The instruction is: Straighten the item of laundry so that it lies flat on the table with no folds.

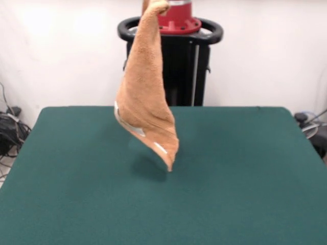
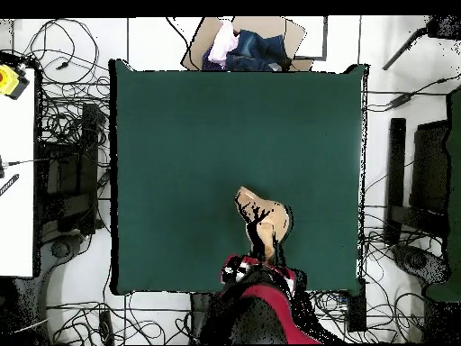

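Overhead view: the table is seen bare-topped, with a cardboard box of clothes beyond its 12 o'clock edge. The towel is held bunched, hanging clear above the felt toward 6 o'clock. The gripper is closed on it.

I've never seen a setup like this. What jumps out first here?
An orange-tan towel dangling in mid-air, pinched at the top edge of the front view, its lowest corner hanging just above the dark green table and casting a shadow. Behind it stands the robot's black pedestal with a red top.
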Controlling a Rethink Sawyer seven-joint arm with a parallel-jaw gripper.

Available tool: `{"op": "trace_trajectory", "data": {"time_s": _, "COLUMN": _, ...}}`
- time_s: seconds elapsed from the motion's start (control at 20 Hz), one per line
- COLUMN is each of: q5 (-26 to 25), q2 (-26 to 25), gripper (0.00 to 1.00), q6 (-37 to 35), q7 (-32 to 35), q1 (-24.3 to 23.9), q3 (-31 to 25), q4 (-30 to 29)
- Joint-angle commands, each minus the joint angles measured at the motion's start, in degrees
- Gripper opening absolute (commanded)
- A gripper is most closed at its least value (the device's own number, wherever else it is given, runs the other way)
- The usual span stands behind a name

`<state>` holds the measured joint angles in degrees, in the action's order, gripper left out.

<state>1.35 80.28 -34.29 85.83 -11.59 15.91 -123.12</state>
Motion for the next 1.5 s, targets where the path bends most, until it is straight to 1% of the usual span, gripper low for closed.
{"op": "trace_trajectory", "data": {"time_s": 0.05, "q5": -0.88, "q2": 3.21, "gripper": 0.00, "q6": 3.06, "q7": -16.98, "q1": -5.18, "q3": -4.41, "q4": -10.68}}
{"op": "trace_trajectory", "data": {"time_s": 0.25, "q5": 0.06, "q2": 3.41, "gripper": 0.00, "q6": 3.27, "q7": -21.13, "q1": -9.20, "q3": -6.79, "q4": -11.34}}
{"op": "trace_trajectory", "data": {"time_s": 0.55, "q5": 1.20, "q2": 2.28, "gripper": 0.00, "q6": 6.45, "q7": -25.26, "q1": -15.09, "q3": -11.55, "q4": -12.58}}
{"op": "trace_trajectory", "data": {"time_s": 0.8, "q5": 1.00, "q2": 2.02, "gripper": 0.00, "q6": 7.23, "q7": -26.44, "q1": -18.27, "q3": -14.36, "q4": -12.77}}
{"op": "trace_trajectory", "data": {"time_s": 1.05, "q5": 1.36, "q2": 1.06, "gripper": 0.00, "q6": 9.13, "q7": -29.26, "q1": -23.05, "q3": -17.87, "q4": -13.62}}
{"op": "trace_trajectory", "data": {"time_s": 1.35, "q5": 0.62, "q2": 0.31, "gripper": 0.00, "q6": 11.34, "q7": -27.96, "q1": -26.56, "q3": -21.92, "q4": -14.97}}
{"op": "trace_trajectory", "data": {"time_s": 1.5, "q5": -1.00, "q2": -0.24, "gripper": 0.00, "q6": 13.28, "q7": -25.02, "q1": -27.16, "q3": -23.29, "q4": -15.60}}
